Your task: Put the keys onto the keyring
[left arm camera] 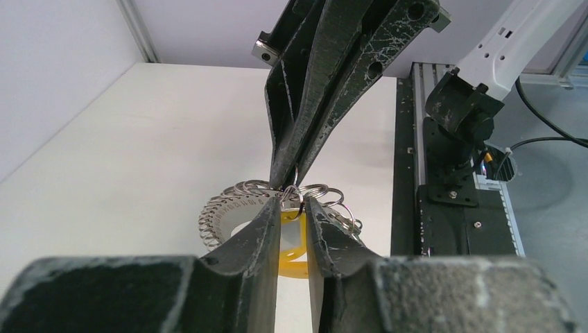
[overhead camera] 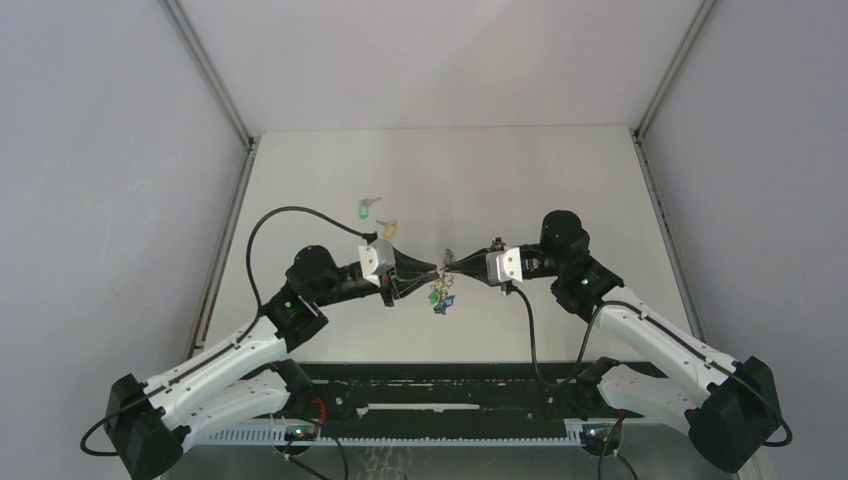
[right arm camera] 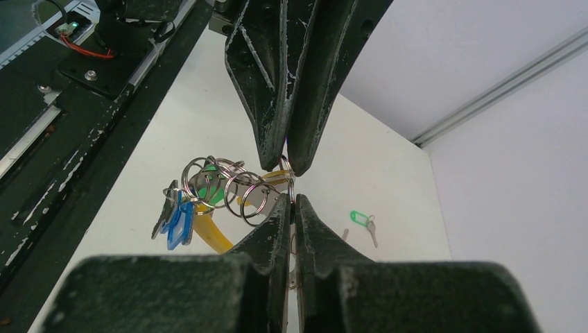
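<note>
R gripper (right arm camera: 292,202) clamped on keyring (right arm camera: 222,182), L gripper (left arm camera: 294,202) tip-to-tip opposite, can't tell if it's biting; I read loose keys (overhead camera: 367,210) as nearer L arm.

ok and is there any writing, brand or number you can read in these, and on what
No readable text in any view.
keyring: its blue tag and yellow tag show no print.
loose green-tagged key: too small to tell whether anything is written on it.
white arm casing: no brand or label visible.
</note>
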